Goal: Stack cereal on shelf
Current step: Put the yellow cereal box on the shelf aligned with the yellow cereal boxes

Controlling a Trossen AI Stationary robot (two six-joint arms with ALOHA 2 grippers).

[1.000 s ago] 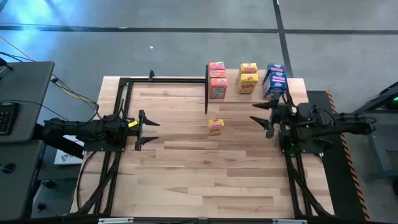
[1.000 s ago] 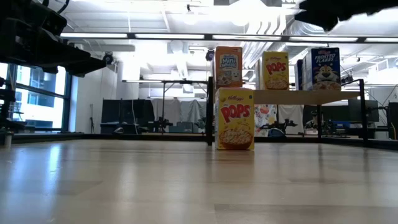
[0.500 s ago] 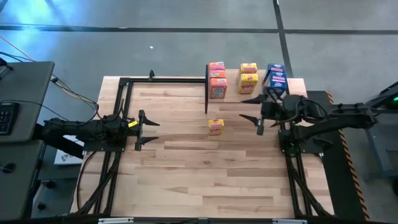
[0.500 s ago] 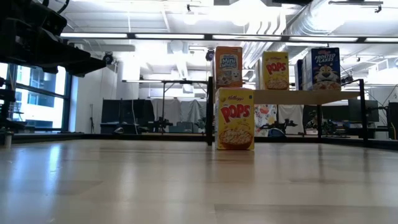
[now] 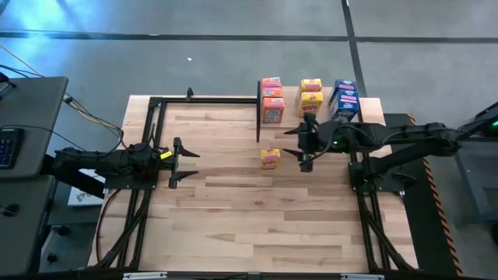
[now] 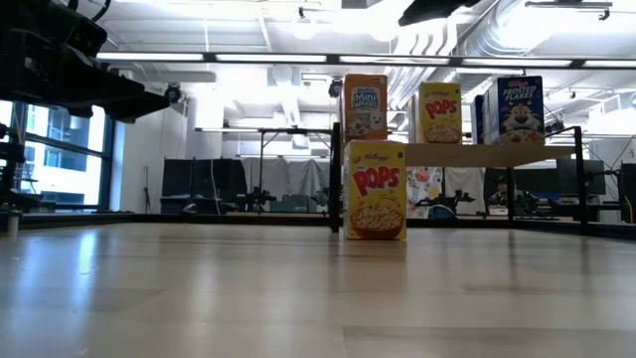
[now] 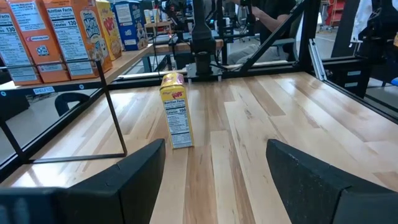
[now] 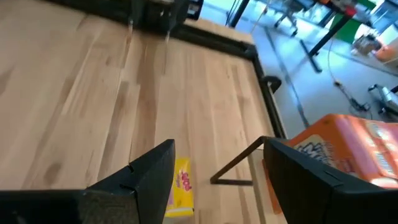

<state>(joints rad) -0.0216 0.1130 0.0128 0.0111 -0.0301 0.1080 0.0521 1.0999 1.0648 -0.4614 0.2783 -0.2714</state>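
One yellow cereal box [image 5: 270, 158] stands upright on its bottom on the tabletop, also seen in the low view [image 6: 376, 189] and the left wrist view [image 7: 175, 118]. The shelf [image 5: 369, 109] at the far right carries orange [image 5: 271, 99], yellow [image 5: 310, 97] and blue [image 5: 343, 99] cereal boxes. My right gripper [image 5: 292, 145] hovers open above the table, just right of the standing box, slanting down toward it [image 8: 180, 190]. My left gripper [image 5: 191, 163] waits open at the left, pointing level toward the box.
The shelf's black posts [image 5: 257, 117] and a black frame [image 5: 202, 99] run along the far edge. Bare plank tabletop [image 5: 257, 218] spreads toward the near edge. A dark desk [image 5: 27, 117] stands off the table's left side.
My right gripper has moved from the table's right side toward the left and the standing yellow box, tipping downward as the arm stretched out. Its fingers have stayed open. The box has not moved.
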